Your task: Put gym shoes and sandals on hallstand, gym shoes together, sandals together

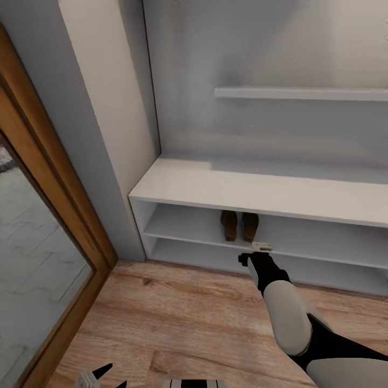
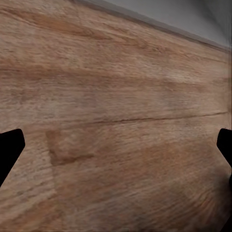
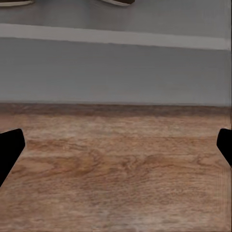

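The hallstand [image 1: 258, 191] already holds the two sandals [image 1: 239, 225] side by side on its upper shelf, so the released, empty right end effector [image 1: 257, 253] should back straight out, clear of them.

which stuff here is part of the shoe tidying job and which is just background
Job:
two sandals, side by side on the hallstand's upper open shelf
hallstand
corridor floor
right gripper, by that shelf's front edge

Background:
wall shelf
wood-framed panel
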### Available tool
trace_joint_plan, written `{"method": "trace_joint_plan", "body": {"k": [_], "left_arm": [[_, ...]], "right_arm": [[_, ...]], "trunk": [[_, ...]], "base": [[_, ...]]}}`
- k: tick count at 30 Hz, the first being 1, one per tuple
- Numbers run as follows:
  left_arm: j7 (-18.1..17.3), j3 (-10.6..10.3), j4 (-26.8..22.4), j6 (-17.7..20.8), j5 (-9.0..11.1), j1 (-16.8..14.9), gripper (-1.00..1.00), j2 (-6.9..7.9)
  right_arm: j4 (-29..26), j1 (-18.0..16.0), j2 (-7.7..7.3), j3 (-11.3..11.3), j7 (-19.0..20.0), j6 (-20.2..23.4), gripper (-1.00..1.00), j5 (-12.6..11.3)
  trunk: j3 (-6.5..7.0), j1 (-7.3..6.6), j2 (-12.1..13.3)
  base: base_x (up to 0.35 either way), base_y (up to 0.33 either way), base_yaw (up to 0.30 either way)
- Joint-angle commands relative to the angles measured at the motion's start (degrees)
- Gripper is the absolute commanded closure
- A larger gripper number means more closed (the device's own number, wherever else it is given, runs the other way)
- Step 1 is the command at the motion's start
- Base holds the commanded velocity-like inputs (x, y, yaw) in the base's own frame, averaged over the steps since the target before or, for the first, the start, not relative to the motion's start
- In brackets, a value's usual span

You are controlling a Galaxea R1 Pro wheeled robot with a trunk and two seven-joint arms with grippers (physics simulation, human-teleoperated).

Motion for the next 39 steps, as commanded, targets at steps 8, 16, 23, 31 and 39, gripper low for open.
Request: {"method": "trace_joint_plan", "body": {"k": [8, 16, 23, 31, 39], "left_arm": [[-0.25, 0.17, 0.05, -0.28, 0.04, -0.04, -1.00, -0.02], [-0.25, 0.17, 0.05, -0.28, 0.04, -0.04, -1.00, -0.03], [-0.25, 0.18, 0.05, -0.28, 0.04, -0.04, -1.00, -0.03], [-0.19, 0.24, 0.05, -0.25, 0.12, -0.04, -1.00, -0.03], [0.49, 0.32, 0.05, -0.28, 0.13, -0.04, -1.00, -0.03]], "right_arm": [[-0.03, -0.04, 0.06, -0.24, 0.05, 0.16, -1.00, 0.24], [0.03, -0.01, 0.06, -0.24, 0.10, 0.15, -1.00, 0.24], [1.68, 0.06, 0.06, -0.16, 0.11, 0.13, -1.00, 0.23], [6.50, 0.49, 0.06, -0.17, 0.17, -5.49, -1.00, 0.56], [7.64, 6.20, 0.06, -0.15, 0.27, -14.03, -1.00, 0.70]], "trunk": [[-0.04, -0.04, -0.02], [-0.04, -0.04, -0.02], [-0.04, -0.04, -0.02], [-0.04, -0.04, -0.02], [-0.04, -0.04, -0.02]], "base": [[-0.283, -0.129, 0.000], [-0.283, -0.129, 0.000], [-0.283, -0.129, 0.000], [-0.250, -0.115, 0.000], [-0.044, -0.021, 0.000]]}}
